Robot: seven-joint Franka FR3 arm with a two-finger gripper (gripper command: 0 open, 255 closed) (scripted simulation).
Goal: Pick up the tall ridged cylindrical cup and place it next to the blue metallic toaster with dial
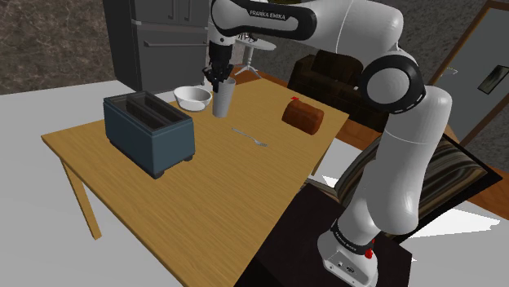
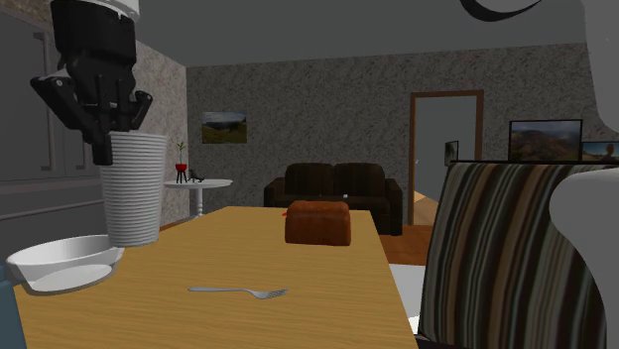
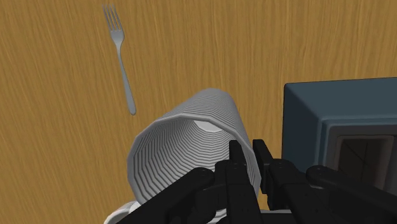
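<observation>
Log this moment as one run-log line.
phase: grasp | jaws: shut on cup rim | cup: beside bowl, apart from toaster | placed: no

White arm of smooth rounded links (image 1: 412,155), joints black. Black band near the wrist (image 1: 273,13) carries white lettering "FRANKA EMIKA". Black collar at the foot (image 1: 351,240) has pale lettering, with small red marks beside it. All-black two-finger gripper (image 1: 217,80), angular housing.

White cup (image 1: 223,103), blue-grey toaster (image 1: 145,130), brown table (image 1: 245,189)

Blue toaster (image 3: 321,114) partly beyond the wrist view's edge; bowl (image 3: 119,215) mostly behind the cup (image 3: 184,143).
</observation>
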